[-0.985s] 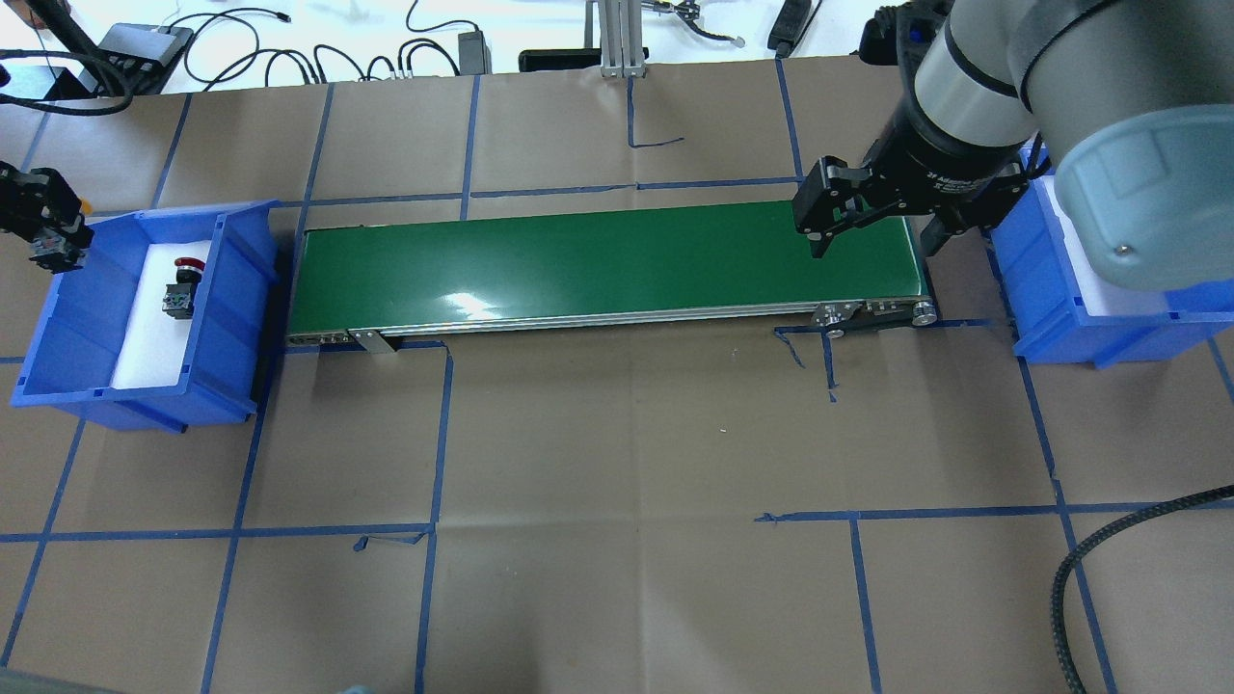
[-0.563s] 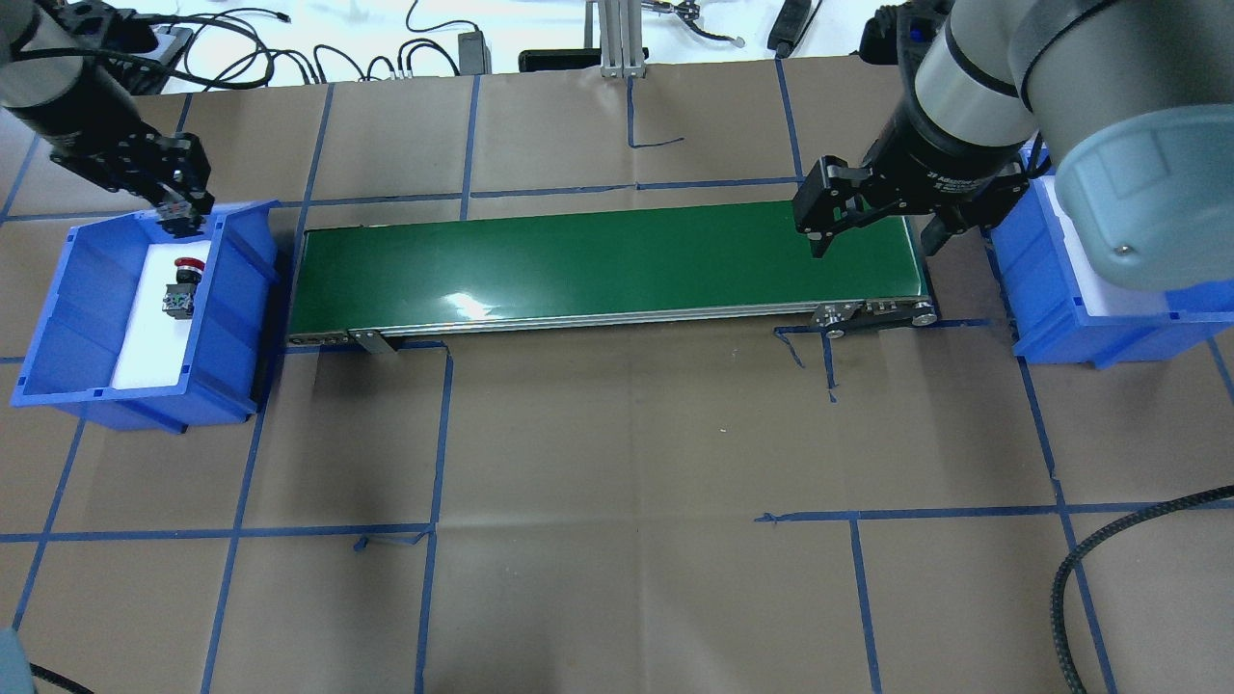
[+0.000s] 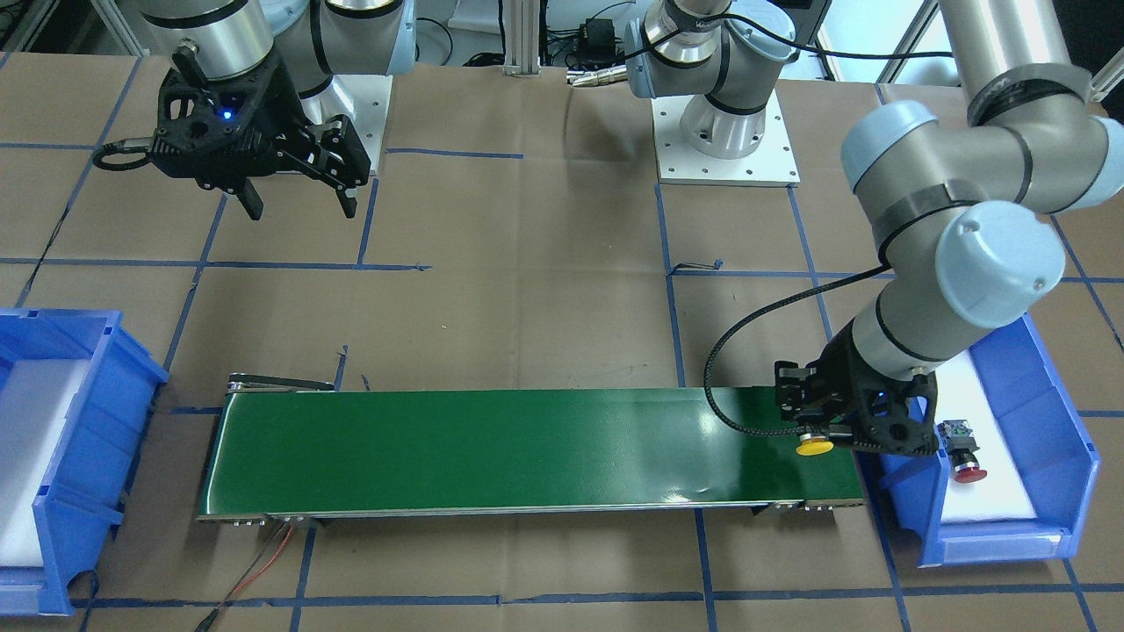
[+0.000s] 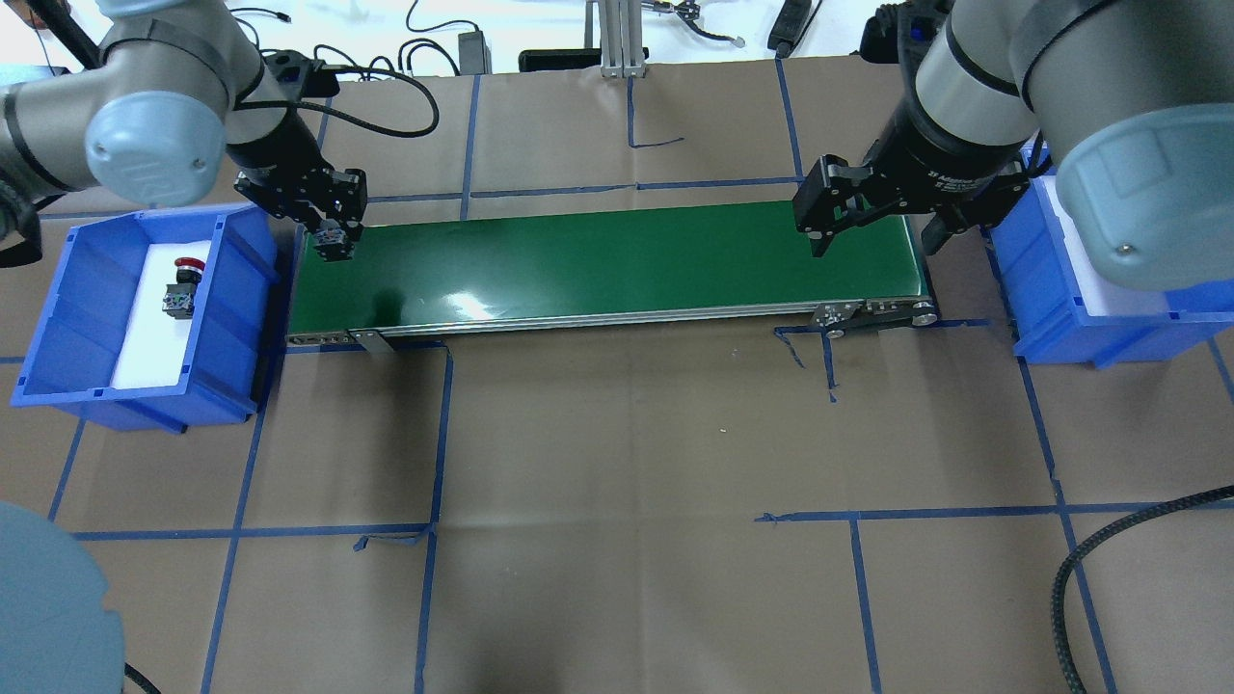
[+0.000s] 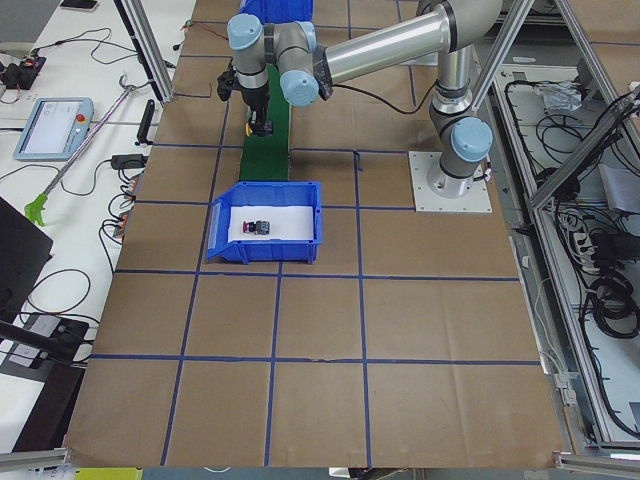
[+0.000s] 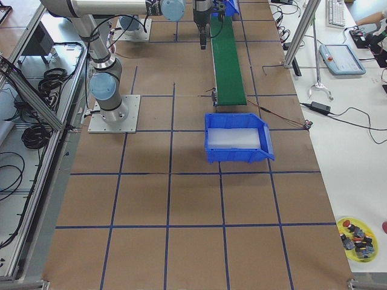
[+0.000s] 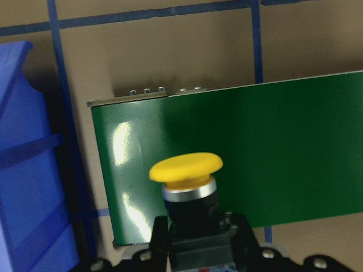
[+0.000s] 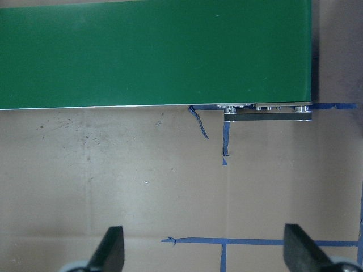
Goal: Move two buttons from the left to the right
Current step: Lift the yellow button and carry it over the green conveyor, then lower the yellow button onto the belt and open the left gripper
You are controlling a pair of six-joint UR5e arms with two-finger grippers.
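Two buttons are accounted for. Around them you have the green conveyor belt [image 4: 617,260] running between two blue bins lined with white foam. The left bin [image 4: 58,308] stands just beside the belt's left end. The right bin [image 4: 1046,299] stands just beside its right end and is largely covered by the right arm in the overhead view. A black cable [image 3: 708,386] loops from the left arm over the belt's corner. A yellow dish [image 6: 357,234] holding small parts sits off the paper in the right side view.

Note the limits. The yellow button [image 7: 186,168] has its body mostly buried in the left gripper [image 4: 333,239]. Only its cap and collar show in the wrist view, and from overhead the cap is hidden. You cannot tell whether it touches the belt.

The left gripper is clamped on the yellow button's body, with the cap projecting beyond the fingertips. It is above the belt's left end, just past the bin wall. The red button [image 4: 181,284] lies on its side on the foam in the left bin, well apart from both grippers. The right gripper [image 4: 875,241] hangs near the belt's right end, its fingers spread wide with nothing between them.
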